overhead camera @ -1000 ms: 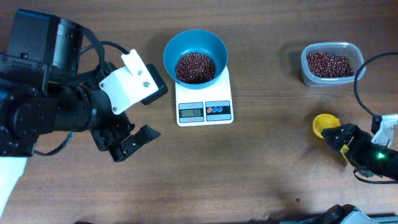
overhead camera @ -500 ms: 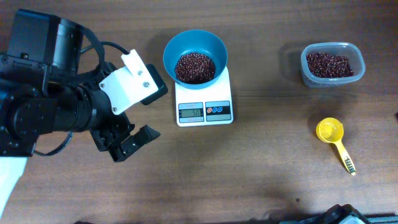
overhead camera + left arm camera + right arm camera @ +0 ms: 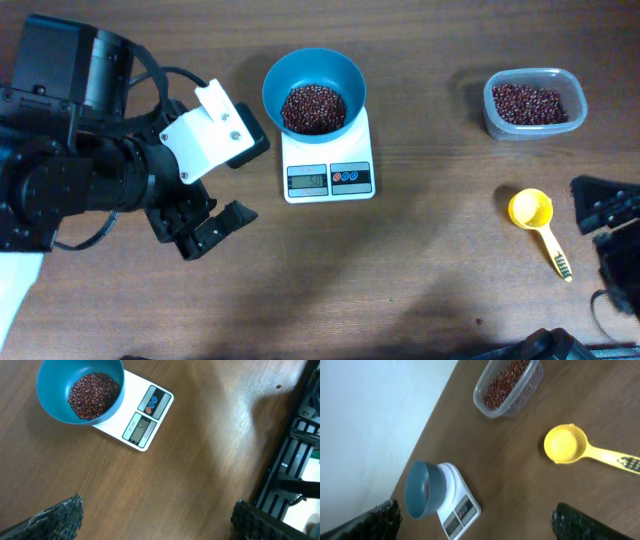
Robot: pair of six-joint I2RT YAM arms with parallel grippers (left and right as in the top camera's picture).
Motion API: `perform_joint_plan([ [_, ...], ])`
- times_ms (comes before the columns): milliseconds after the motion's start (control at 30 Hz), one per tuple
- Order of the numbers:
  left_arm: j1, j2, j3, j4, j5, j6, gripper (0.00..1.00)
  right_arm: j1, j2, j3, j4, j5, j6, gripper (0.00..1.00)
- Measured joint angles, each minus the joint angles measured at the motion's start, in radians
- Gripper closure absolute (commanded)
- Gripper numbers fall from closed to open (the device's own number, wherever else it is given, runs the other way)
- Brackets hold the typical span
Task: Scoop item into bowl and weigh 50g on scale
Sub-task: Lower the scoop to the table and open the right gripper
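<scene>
The blue bowl [image 3: 313, 90] holds a heap of reddish-brown beans [image 3: 313, 108] and stands on the white scale [image 3: 328, 172]. It also shows in the left wrist view [image 3: 80, 390] and the right wrist view [image 3: 420, 490]. My left gripper [image 3: 205, 228] is open and empty, left of and below the scale. My right gripper [image 3: 605, 215] is open and empty at the right edge, just right of the yellow scoop [image 3: 538, 222], which lies empty on the table.
A clear plastic tub [image 3: 533, 102] with more beans stands at the back right, also in the right wrist view [image 3: 509, 386]. The left arm's bulk fills the left side. A dark frame [image 3: 295, 460] lies past the table edge.
My right gripper let go of the yellow scoop, left the view, and is now back at the right edge, open. The scoop lies still. The left arm has not moved.
</scene>
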Motion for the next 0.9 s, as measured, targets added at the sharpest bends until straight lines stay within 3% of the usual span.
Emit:
perform_joint_plan([
  [33,0.0,0.0,0.0,-0.001,0.0,0.0,0.01,0.0,-0.001,0.0,-0.075,0.003,-0.005,0.01],
  [133,0.0,0.0,0.0,0.0,0.0,0.0,0.01,0.011,-0.001,0.0,-0.094,0.004,-0.069,0.01],
  [200,0.0,0.0,0.0,0.0,0.0,0.0,0.01,0.12,-0.005,0.0,-0.05,0.024,-0.11,0.01],
  [300,0.0,0.0,0.0,0.0,0.0,0.0,0.01,0.316,-0.094,-0.006,0.189,0.129,-0.121,0.01],
  [433,0.0,0.0,0.0,0.0,0.0,0.0,0.01,0.488,-0.277,-0.052,0.284,0.241,-0.121,0.01],
  [500,0.0,0.0,-0.001,0.0,0.0,0.0,0.01,0.523,-0.378,-0.246,0.551,0.271,-0.123,0.01],
  [567,0.0,0.0,-0.001,-0.001,0.0,0.0,0.01,0.537,-0.396,-0.332,0.668,0.278,-0.125,0.01],
  [633,0.0,0.0,-0.001,0.0,0.0,0.0,0.01,0.592,-0.404,-0.491,0.925,0.277,-0.125,0.01],
  [900,0.0,0.0,-0.001,0.0,0.0,0.0,0.01,0.859,-0.404,-0.578,1.061,0.418,-0.198,0.01],
])
